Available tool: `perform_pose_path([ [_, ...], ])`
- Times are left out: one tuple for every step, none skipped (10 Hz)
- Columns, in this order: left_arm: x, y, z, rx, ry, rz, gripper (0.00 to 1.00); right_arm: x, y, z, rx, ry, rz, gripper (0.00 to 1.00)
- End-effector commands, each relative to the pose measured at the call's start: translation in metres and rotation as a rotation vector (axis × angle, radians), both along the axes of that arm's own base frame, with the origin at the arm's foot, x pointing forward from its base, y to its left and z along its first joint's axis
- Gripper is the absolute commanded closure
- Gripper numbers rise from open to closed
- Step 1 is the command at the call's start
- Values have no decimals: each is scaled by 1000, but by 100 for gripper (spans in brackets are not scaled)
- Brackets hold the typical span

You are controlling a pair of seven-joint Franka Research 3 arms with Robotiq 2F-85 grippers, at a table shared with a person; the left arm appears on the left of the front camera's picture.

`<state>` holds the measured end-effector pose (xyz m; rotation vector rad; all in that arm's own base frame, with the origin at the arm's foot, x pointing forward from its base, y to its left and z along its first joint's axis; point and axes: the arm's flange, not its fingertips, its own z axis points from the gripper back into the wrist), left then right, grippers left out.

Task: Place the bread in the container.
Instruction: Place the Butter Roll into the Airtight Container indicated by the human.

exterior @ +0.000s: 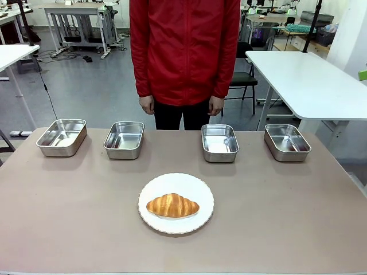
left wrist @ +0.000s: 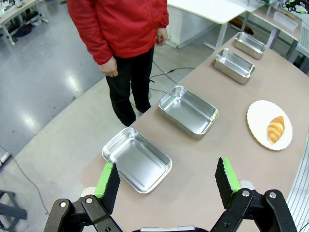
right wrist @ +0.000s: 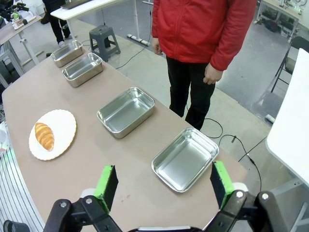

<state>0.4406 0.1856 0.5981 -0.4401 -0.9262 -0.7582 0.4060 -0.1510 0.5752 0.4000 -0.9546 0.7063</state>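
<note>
Well ahead of the left gripper [left wrist: 166, 168] & off to its right, the croissant [left wrist: 276, 129] lies on a round white plate [left wrist: 258, 113]. From the right gripper [right wrist: 163, 169] it sits about as far, ahead & to the left. Both grippers hang above the table [exterior: 69, 217] w/ jaws spread wide, nothing between the green pads [left wrist: 104, 176].

Just ahead of & below the left gripper is one steel pan [left wrist: 137, 159]. Another steel pan [right wrist: 184, 158] sits likewise under the right gripper. Two more pans [exterior: 124, 139] stand along the row btwn those. All four look empty. Person in red jacket [exterior: 183, 51] stands at the far side, hands [exterior: 147, 105] down, pointing at nothing, so I can't tell which pan is meant.

Step in hand, as I read it: reach & pick; not yet begun. To do it well:
- Come down over the croissant's thick middle, fingers across the short width, not the tapered tips.
- Close gently, since the flaky crust prob. crushes easily.
- Keep the pads off the plate rim so the plate doesn't shift.
- Lift straight up, carry over a pan, lower it in rather than drop it.

Writing: no brand, label or print legible on pans, plate or grippers.
</note>
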Motion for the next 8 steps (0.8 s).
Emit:
perform_pose_path([
  [-1,0,1,-1,-2,1,0,1,0,0,8,-8,5,0],
  [-1,0,1,-1,-2,1,0,1,0,0,8,-8,5,0],
  [-1,0,1,-1,-2,1,0,1,0,0,8,-8,5,0],
  [-1,0,1,-1,-2,1,0,1,0,0,8,-8,5,0],
  [-1,0,1,-1,-2,1,0,1,0,0,8,-8,5,0],
  [-1,0,1,-1,-2,1,0,1,0,0,8,-8,5,0],
  [-1,0,1,-1,-2,1,0,1,0,0,8,-8,5,0],
  [-1,0,1,-1,-2,1,0,1,0,0,8,-8,5,0],
])
